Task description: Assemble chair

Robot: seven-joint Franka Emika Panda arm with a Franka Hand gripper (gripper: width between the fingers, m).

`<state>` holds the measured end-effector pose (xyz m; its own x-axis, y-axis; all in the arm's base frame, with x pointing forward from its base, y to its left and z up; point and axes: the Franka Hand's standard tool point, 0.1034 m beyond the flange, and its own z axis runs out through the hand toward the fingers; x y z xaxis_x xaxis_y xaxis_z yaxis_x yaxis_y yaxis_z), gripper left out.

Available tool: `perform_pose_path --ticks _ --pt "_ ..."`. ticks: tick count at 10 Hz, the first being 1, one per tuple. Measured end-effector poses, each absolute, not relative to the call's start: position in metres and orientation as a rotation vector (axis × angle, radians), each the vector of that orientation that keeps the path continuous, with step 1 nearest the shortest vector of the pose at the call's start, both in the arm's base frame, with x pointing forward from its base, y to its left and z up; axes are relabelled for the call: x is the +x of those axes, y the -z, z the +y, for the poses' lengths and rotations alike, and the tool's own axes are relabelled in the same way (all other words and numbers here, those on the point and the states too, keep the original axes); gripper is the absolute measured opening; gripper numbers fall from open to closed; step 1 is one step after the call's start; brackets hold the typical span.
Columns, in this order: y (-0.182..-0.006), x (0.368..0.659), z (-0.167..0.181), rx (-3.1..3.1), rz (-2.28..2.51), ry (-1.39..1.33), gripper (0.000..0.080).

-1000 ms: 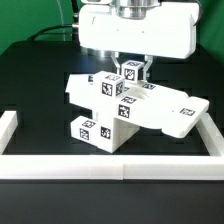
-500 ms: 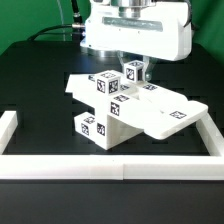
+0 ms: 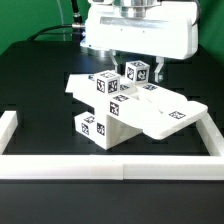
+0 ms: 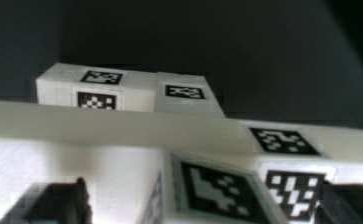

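Hovering over the chair point(image 3: 125, 105) — gripper point(image 3: 142, 70) with fingers spread wide around a tagged block, black table point(image 3: 30, 60) beneath

Lab bench (black tabletop point(image 3: 30, 80), white border wall point(image 3: 110, 165))

Matte white plastic chair point(image 3: 125, 105) pieces with printed black-and-white tags, glossy white robot arm point(image 3: 138, 30) housing, dark matt table point(image 3: 35, 75)

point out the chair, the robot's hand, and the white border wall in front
chair point(image 3: 150, 112), exterior view, on its flat panel.
hand point(image 3: 137, 62), exterior view, midway between its fingertips.
border wall point(image 3: 110, 166), exterior view, top of the front stretch.
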<state>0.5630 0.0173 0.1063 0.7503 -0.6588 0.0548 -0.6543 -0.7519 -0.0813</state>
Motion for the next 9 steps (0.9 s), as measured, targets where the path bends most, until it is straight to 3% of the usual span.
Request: perform_pose_path --ticks 9 --pt "-0.1069 0.5637 0.0156 -3.144 -0.027 0.146 0.0649"
